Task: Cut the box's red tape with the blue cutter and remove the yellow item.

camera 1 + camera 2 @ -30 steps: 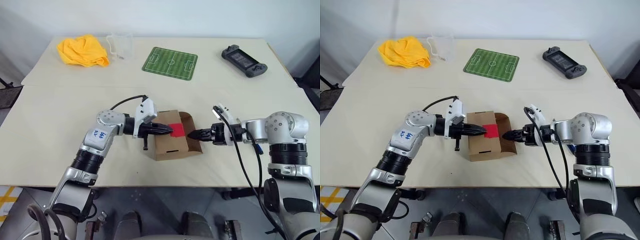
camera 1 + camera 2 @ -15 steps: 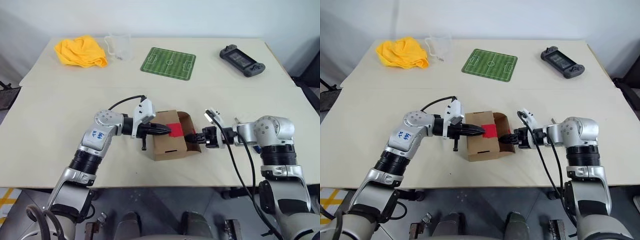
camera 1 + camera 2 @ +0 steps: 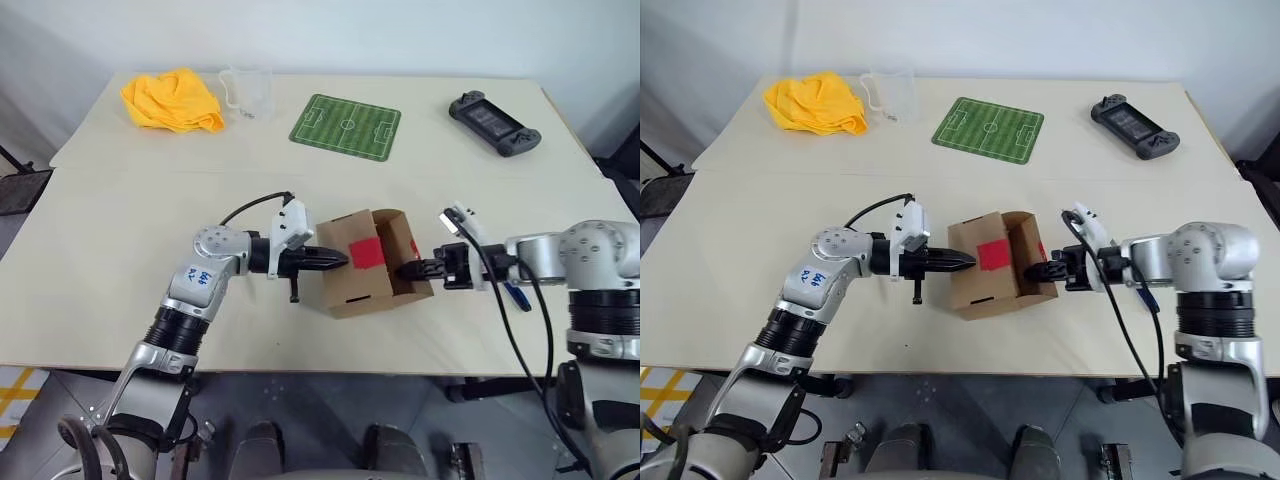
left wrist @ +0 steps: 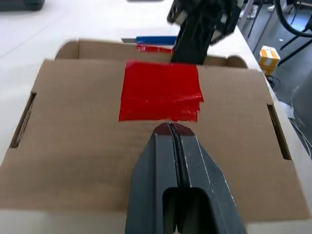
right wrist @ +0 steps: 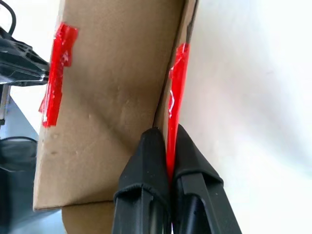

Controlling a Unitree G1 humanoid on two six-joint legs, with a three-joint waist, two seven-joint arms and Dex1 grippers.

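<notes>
The flap is up! A second ago the right-hand flap of the box (image 3: pixel 365 263) lay low and open beside the carton; now it stands raised, and the right gripper (image 3: pixel 412 270), whose fingers were parted then, has pinched shut on that flap's edge. In the right wrist view the two black fingers (image 5: pixel 146 165) are clamped together over a strip of red tape along the flap's rim.

The box sits near the middle of the front half of the table (image 3: pixel 100 290), slightly skewed, its slotted side facing the robot. The red tape (image 3: pixel 367 252) shows as a bright square on the top face, with its edge folding over toward the lifted flap.

On the other side, the left gripper (image 3: pixel 340 259) points level at the carton, fingers pressed tight together with nothing between them; in the left wrist view the closed tips (image 4: pixel 170 130) rest at the near edge of the red patch, against the cardboard.

A bit of the blue cutter (image 3: pixel 513 296) peeks out on the table just beside the right forearm.

Far back: a yellow cloth (image 3: pixel 172 100) at the left corner, a clear cup (image 3: pixel 247 92) beside it, a green soccer-field mat (image 3: pixel 345 126) in the middle, and a dark handheld game console (image 3: pixel 494 110) toward the right.
</notes>
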